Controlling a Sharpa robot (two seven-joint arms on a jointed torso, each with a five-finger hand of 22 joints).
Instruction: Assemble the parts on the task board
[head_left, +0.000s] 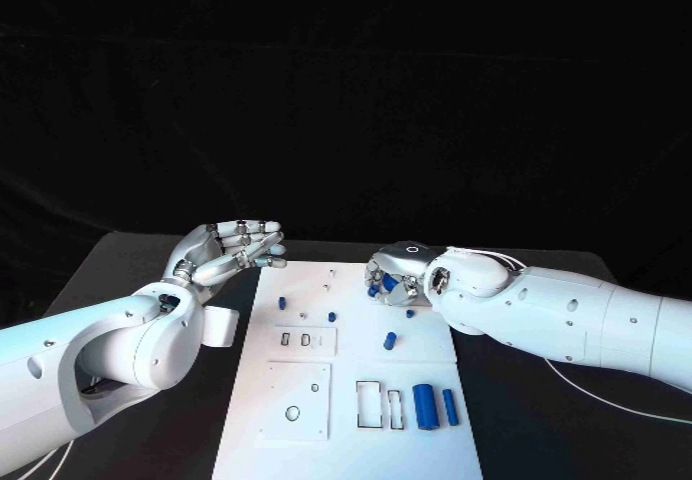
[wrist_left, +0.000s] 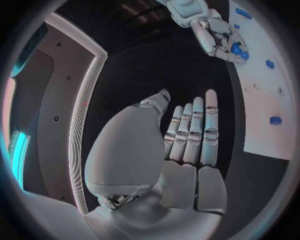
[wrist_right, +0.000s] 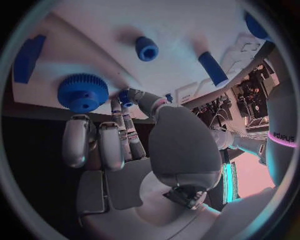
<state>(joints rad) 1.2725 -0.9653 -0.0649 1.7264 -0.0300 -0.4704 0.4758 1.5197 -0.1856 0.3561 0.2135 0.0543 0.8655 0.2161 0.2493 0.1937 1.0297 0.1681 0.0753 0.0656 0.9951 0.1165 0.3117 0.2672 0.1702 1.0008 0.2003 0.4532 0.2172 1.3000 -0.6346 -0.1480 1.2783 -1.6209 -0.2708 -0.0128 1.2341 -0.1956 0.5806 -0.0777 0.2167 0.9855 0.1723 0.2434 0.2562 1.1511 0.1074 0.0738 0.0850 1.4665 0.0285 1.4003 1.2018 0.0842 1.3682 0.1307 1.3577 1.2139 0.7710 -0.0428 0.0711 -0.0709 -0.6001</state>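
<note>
Two silver hands flanked the white task board (head_left: 346, 420) on the black counter (head_left: 130, 260). The left hand (head_left: 231, 252) hovered beside the board's left edge, palm turned sideways, its fingers (wrist_left: 194, 135) straight, side by side and holding nothing. The right hand (head_left: 400, 275) was lowered over the board's far right part, and a small blue part (wrist_right: 127, 97) sat pinched at the tips of its fingers (wrist_right: 122, 125), just above the white surface. A blue gear (wrist_right: 82, 92) lay on the board close beside that hand. Several more blue parts were spread across the board: a short peg (head_left: 284, 300) toward the left, another peg (head_left: 389, 341) near the middle, and a thick cylinder (head_left: 426, 403) with a thinner rod (head_left: 450, 406) just beside it at the near right. Rectangular cutouts (head_left: 379, 404) showed in the board next to the cylinder.
</note>
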